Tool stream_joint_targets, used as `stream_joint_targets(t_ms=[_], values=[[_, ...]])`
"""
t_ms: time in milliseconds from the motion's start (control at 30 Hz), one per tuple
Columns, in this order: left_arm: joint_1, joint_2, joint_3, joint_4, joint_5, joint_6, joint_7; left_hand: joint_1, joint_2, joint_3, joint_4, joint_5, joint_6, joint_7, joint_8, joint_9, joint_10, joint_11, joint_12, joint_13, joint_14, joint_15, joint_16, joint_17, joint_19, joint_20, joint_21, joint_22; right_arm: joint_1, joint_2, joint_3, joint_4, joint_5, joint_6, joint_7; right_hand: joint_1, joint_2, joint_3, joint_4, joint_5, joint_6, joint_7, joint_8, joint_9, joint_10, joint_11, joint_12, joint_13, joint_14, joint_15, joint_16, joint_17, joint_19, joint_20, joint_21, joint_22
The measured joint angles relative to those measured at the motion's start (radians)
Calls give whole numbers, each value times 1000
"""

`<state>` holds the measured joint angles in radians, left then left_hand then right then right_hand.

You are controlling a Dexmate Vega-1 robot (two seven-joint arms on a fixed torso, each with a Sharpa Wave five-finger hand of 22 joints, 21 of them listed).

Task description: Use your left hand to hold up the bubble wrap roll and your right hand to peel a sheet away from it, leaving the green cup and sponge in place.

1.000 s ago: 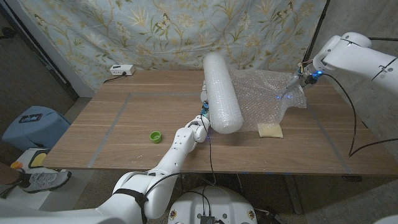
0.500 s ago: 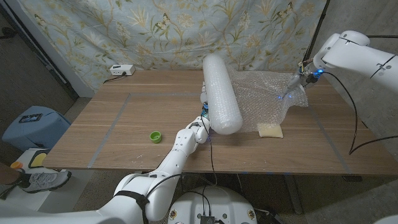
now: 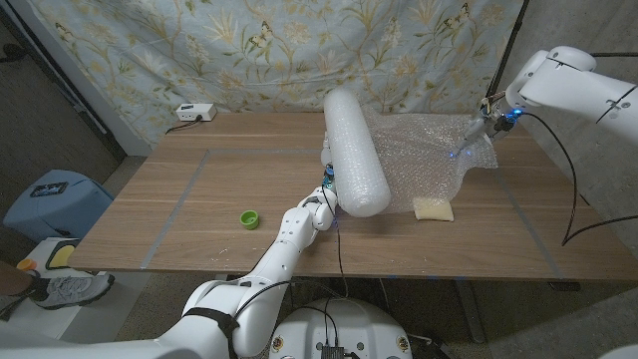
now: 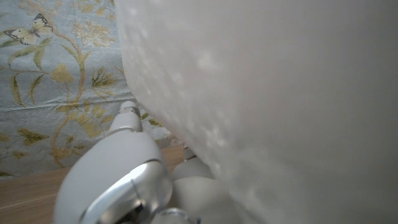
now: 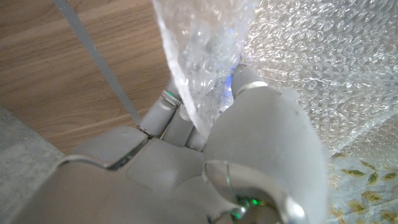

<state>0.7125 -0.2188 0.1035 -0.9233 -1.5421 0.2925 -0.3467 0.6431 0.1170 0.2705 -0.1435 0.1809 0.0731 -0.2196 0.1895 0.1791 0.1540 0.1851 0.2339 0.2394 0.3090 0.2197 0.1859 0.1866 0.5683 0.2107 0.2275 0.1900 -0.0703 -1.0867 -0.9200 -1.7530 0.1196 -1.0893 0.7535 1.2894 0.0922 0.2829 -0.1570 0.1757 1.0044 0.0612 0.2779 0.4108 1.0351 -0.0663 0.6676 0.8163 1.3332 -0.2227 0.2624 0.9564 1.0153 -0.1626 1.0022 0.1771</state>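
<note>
In the head view, the bubble wrap roll (image 3: 353,150) is held up by the left hand (image 3: 326,192); its sheet (image 3: 424,155) is pinched by the right hand (image 3: 485,127). The sponge (image 3: 433,208) lies just right of the roll, the green cup (image 3: 248,218) well left. No writing is legible. In the left wrist view, the roll (image 4: 280,106) is pressed against the left hand (image 4: 134,180). In the right wrist view, the sheet (image 5: 208,50) is clamped between the fingers (image 5: 249,81).

This looks like a makeshift robot test space set up in a plain room, not a home. A floral, butterfly-printed fabric backdrop (image 3: 249,50) hangs behind the long wooden table (image 3: 199,179), which carries grey tape lines (image 3: 184,194). At 11 o'clock on the table sits a white power box (image 3: 195,113). Bare grey floor shows at 9 o'clock, with a blue bin (image 3: 50,199) there, and black cables (image 3: 568,189) trail at 3 o'clock.
</note>
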Motion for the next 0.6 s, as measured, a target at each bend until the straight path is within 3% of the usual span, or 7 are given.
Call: stream_joint_targets(t_ms=[600], values=[[2,1,2,3,-5,3,-9,0,0,4,4,0,0,0,0,0,0,0,0,0,0,0,0,2,0,0,0,0,4,-13,7,2,-13,-4,13,-8,-2,7,1,0,0,0,-1,5,0,0,-4,2,-2,-2,-4,0,-4,4,8,-5]])
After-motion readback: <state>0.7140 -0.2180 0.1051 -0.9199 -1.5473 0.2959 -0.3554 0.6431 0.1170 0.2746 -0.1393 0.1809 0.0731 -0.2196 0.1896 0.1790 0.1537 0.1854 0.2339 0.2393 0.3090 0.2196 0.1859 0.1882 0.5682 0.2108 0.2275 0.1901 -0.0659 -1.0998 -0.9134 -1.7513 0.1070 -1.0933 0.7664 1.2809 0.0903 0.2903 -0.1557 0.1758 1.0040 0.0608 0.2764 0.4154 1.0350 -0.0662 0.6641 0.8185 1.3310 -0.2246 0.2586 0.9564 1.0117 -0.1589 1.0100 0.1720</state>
